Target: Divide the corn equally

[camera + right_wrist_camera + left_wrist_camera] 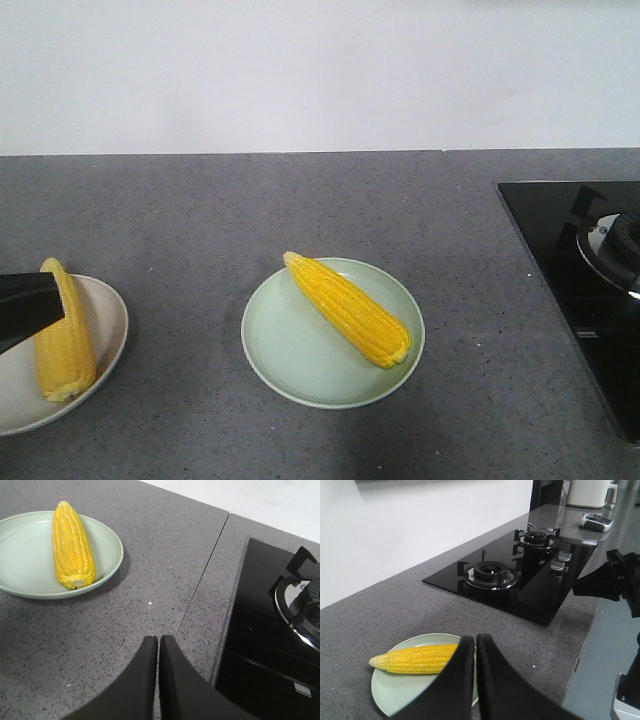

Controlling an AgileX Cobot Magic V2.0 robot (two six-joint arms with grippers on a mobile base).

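Where left tool [475, 642] hangs, corn [415, 659] behind

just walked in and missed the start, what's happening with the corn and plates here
A two-arm robot is sharing corn between two plates on a grey counter. Right now one cob lies on the pale green plate in the middle, and another cob lies on the off-white plate at the left edge. Neither arm holds anything: the left gripper and right gripper are both shut and empty, above the counter. A black gas hob sits off to the side.
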